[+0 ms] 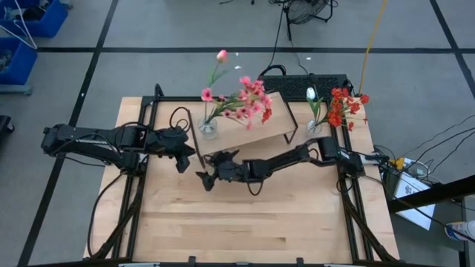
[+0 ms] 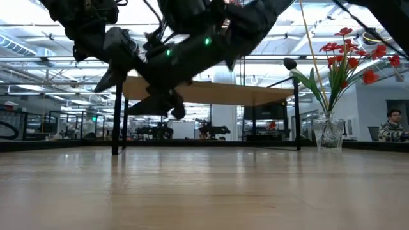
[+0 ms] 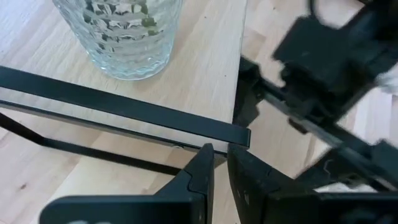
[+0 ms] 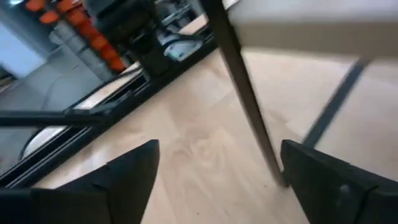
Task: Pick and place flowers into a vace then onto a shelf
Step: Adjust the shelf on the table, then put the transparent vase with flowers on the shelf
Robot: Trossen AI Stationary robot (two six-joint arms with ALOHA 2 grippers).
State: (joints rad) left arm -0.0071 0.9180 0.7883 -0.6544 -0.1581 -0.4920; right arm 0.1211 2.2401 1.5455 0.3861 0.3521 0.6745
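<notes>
Claws (image 1: pixel 204 178) before shelf (image 1: pixel 274 111) leg (image 4: pixel 245 99)

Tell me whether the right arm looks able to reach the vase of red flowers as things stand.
Probably yes. The right gripper hangs open near the shelf leg, away from the red flower vase, which stands on the table beside the shelf's far end, close to that arm's base, with nothing visible between.

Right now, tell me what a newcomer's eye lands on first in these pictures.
The pink flowers in a glass vase stand out first, at the left end of the pale shelf at the back of the table. Next come the red flowers in a second vase on the table right of the shelf. In front, both dark arms meet at the shelf's near left corner, the right claw open, the left claw nearly shut.
</notes>
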